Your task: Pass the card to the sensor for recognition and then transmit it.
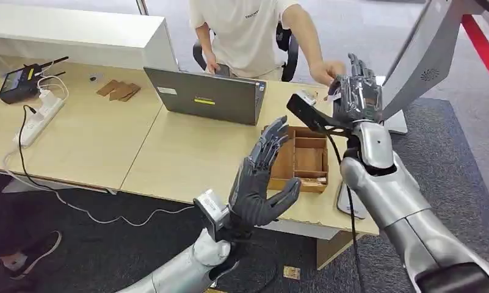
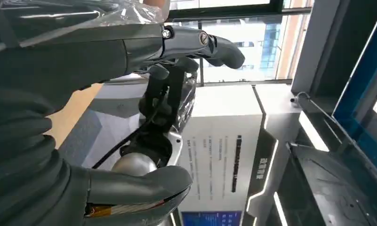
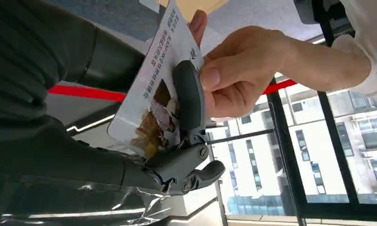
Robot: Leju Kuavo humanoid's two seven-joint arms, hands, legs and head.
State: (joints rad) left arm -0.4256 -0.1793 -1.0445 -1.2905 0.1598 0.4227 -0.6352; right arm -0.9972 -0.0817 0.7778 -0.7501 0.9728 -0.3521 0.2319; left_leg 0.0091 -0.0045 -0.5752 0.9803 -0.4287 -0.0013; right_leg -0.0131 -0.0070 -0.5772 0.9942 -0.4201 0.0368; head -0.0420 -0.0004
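Note:
A white card with a printed picture and text stands between the thumb and fingers of my right hand. A person's hand pinches the same card at its far edge. In the head view my right hand is raised over the table's back right, touching the person's hand. My left hand is held up in front of the table edge, palm upright and fingers spread, holding nothing; up close the left hand is also bare. A white-grey terminal stands at the right.
A grey laptop sits at the table's back, with a person in a white shirt behind it. A wooden compartment tray lies near the front edge. A power strip and cables are at the left. A small card lies on the floor.

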